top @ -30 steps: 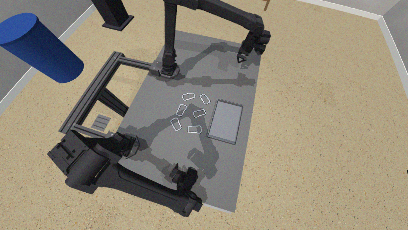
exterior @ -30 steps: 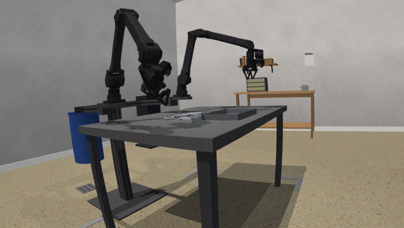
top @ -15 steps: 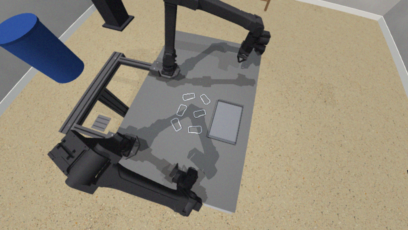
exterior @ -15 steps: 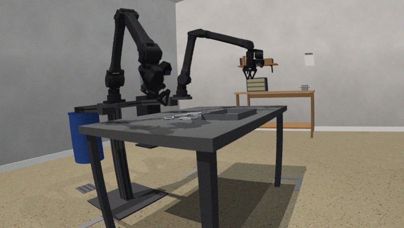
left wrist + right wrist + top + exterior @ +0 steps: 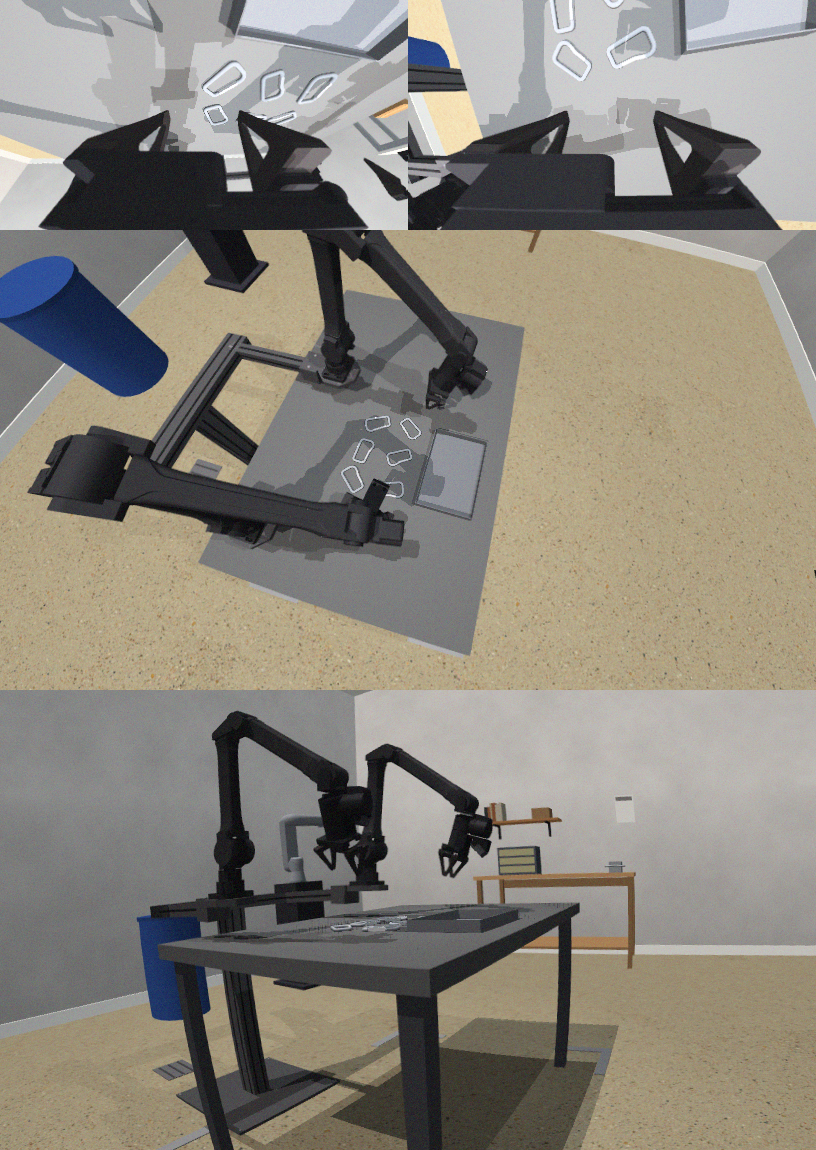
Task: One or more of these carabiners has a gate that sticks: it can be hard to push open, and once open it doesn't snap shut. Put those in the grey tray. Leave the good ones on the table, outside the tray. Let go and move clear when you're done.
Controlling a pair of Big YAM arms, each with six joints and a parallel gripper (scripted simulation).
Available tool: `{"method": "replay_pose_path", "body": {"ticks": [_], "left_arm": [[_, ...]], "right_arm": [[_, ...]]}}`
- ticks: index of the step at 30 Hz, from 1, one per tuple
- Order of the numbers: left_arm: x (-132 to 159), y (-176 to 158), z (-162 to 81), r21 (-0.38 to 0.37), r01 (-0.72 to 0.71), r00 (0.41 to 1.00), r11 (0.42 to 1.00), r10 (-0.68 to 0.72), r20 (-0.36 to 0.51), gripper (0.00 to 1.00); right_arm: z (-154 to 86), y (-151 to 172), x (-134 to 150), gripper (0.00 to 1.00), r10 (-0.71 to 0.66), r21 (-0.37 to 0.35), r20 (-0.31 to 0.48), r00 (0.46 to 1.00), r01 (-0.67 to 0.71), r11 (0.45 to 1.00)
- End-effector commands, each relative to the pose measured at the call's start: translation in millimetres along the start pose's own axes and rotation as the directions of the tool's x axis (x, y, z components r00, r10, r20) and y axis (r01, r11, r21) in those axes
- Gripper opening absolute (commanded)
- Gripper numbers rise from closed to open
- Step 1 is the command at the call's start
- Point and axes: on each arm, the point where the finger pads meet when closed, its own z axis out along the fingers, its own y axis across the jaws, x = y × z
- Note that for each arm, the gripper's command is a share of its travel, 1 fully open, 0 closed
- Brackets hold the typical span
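Several pale metal carabiners lie flat in a group beside the grey tray (image 5: 479,479) (image 5: 445,923) (image 5: 305,44) (image 5: 681,27); none shows inside it. One carabiner (image 5: 414,425) (image 5: 216,75) is nearest my left gripper (image 5: 448,874) (image 5: 203,115), which is open, empty and above the table. Another carabiner (image 5: 402,490) (image 5: 626,39) lies nearest the tray in the right wrist view. One more (image 5: 346,482) (image 5: 568,70) lies left of it. My right gripper (image 5: 345,868) (image 5: 611,115) is open and empty above the table; its arm hides its fingers in the top view. Gate condition cannot be told.
The right forearm crosses the table (image 5: 342,584) (image 5: 320,961) near the carabiners and partly covers one in the top view. The tray has raised walls. A metal beam frame (image 5: 188,404) runs behind the arm bases. A blue bin (image 5: 74,321) (image 5: 174,970) stands off the table.
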Motion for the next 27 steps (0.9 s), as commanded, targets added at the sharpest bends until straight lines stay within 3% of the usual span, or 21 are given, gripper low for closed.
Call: {"method": "replay_pose_path", "body": {"ticks": [1,5,8,13,15,22,27], "left_arm": [[18.0,-25.9,24.5,0.006,0.208,0.975,0.978,-0.208,0.073,0.83],[63.6,-45.5,74.4,-0.012,0.276,0.956,0.961,-0.273,0.109,0.83],[92.9,-49.2,105.1,-0.022,0.297,0.944,0.955,-0.290,0.158,0.83],[119.4,-47.3,134.4,-0.012,0.327,0.921,0.945,-0.316,0.228,0.83],[119.4,-47.3,134.4,-0.012,0.327,0.921,0.945,-0.316,0.228,0.83],[146.5,-38.7,162.9,0.016,0.349,0.892,0.937,-0.337,0.301,0.83],[142.8,-46.4,161.3,0.033,0.314,0.893,0.949,-0.307,0.330,0.83]], "right_arm": [[-5.6,16.2,-36.8,1.00,0.147,0.163,-0.001,0.989,-0.145,0.976],[-2.1,64.5,-82.6,1.00,0.124,0.292,0.079,0.989,-0.142,0.946],[-1.8,104.5,-109.8,1.00,0.078,0.345,0.184,0.980,-0.139,0.928],[-1.5,159.0,-136.3,1.00,0.028,0.353,0.336,0.941,-0.154,0.923],[-1.5,159.0,-136.3,1.00,0.028,0.353,0.336,0.941,-0.154,0.923],[-10.2,214.9,-150.6,1.00,0.015,0.322,0.546,0.838,-0.226,0.919],[-16.2,237.0,-155.0,1.00,0.001,0.288,0.620,0.784,-0.229,0.930]]}}
